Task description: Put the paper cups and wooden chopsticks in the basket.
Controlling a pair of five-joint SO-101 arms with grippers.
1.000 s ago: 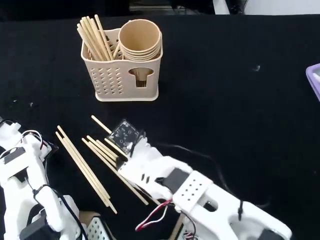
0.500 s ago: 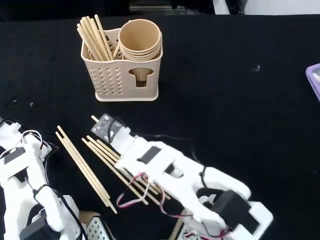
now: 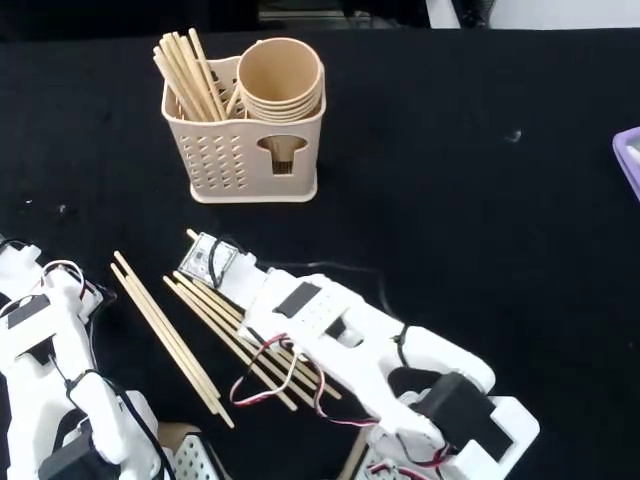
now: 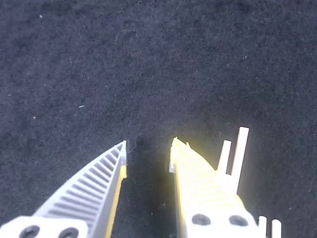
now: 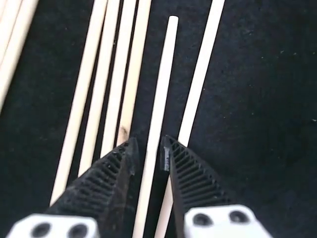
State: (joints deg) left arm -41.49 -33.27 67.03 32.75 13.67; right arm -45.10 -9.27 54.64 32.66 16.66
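Note:
A beige perforated basket point(image 3: 245, 150) stands at the back left, holding stacked paper cups point(image 3: 282, 75) and a bundle of wooden chopsticks point(image 3: 188, 72). Several loose chopsticks point(image 3: 170, 335) lie on the black table in front of it. My right arm point(image 3: 320, 320) stretches over them. Its gripper point(image 5: 148, 148) is open by a narrow gap and straddles one chopstick point(image 5: 162, 84), with thin dark gaps on both sides. More chopsticks point(image 5: 111, 74) lie beside it. At the near left my left gripper point(image 4: 147, 146) is open over bare cloth, two chopstick ends point(image 4: 233, 153) next to one finger.
A purple object point(image 3: 628, 155) pokes in at the right edge. A perforated part point(image 3: 190, 455) sits at the bottom between the arms. My left arm point(image 3: 40, 360) stands at the lower left. The black table point(image 3: 480, 200) to the right of the basket is free.
My right arm has rolled its wrist and come down closer to the loose chopsticks. The left arm and the basket have not moved.

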